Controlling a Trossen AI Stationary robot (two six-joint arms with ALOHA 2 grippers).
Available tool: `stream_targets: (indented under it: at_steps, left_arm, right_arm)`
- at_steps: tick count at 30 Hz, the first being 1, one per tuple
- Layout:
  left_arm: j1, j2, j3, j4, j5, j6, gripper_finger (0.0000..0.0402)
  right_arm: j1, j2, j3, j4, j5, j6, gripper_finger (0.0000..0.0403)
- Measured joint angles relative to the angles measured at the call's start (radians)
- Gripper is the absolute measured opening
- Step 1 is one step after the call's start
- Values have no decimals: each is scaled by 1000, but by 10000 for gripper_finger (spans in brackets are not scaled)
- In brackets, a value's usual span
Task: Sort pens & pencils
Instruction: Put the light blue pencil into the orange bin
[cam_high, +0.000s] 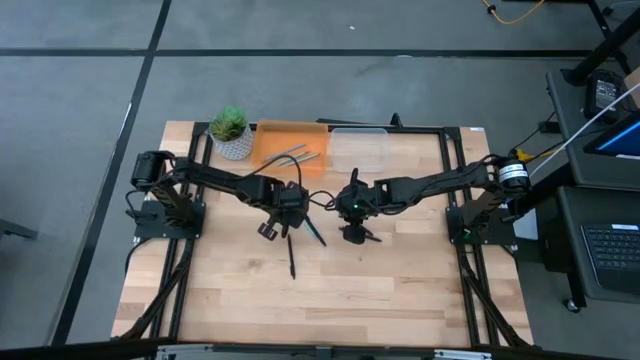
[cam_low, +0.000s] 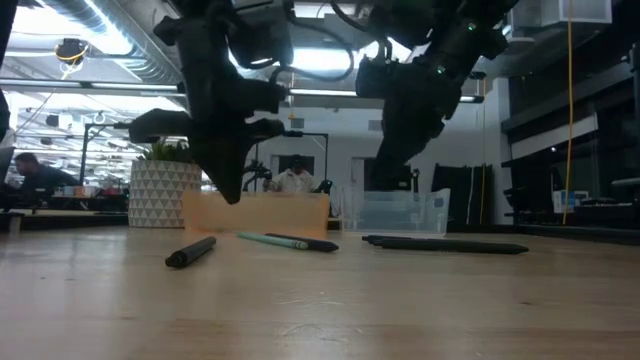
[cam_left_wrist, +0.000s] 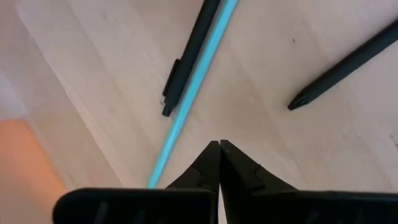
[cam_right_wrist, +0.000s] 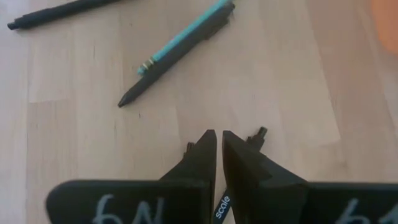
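With both sets of my fingers pressed together on nothing, I judge I am between picks, choosing the next stick to sort. My left gripper (cam_left_wrist: 219, 149) hangs just above the wood with its tips touching, and right past them lie a light blue pencil (cam_left_wrist: 194, 93) and a black pen (cam_left_wrist: 189, 59) side by side, nearly touching; another black pen (cam_left_wrist: 345, 65) lies apart from them. My right gripper (cam_right_wrist: 216, 140) is closed and empty too, over the middle of the table (cam_high: 400, 290), with a dark pen partly hidden under its fingers and a teal and black pair (cam_right_wrist: 180, 53) a little beyond. From above, one more dark stick (cam_high: 291, 258) lies nearer the table's front edge. Farther back, the orange tray (cam_high: 270, 160) already holds three pencils (cam_high: 292, 155), the clear bin (cam_high: 358, 150) sits beside it, and a potted plant (cam_high: 231, 133) stands at the corner. Next, I think, my left fingers must spread, straddle the blue pencil alone, and close without catching the pen beside it.
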Motion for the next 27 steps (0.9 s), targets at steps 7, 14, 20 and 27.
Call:
stream_targets:
  at_steps: [7, 14, 20, 27]
  left_arm:
    - [0, 3, 1, 62, 2, 3, 21]
    - [3, 43, 2, 90, -9, -3, 66]
    - [18, 82, 2, 113, -47, 6, 95]
    - [39, 144, 3, 127, -48, 79, 93]
  right_arm:
    - [0, 0, 0, 21, -4, -1, 30]
    - [1, 0, -1, 18, -59, -1, 30]
    - [3, 0, -1, 20, -66, -3, 30]
    - [3, 0, -1, 21, -68, -24, 30]
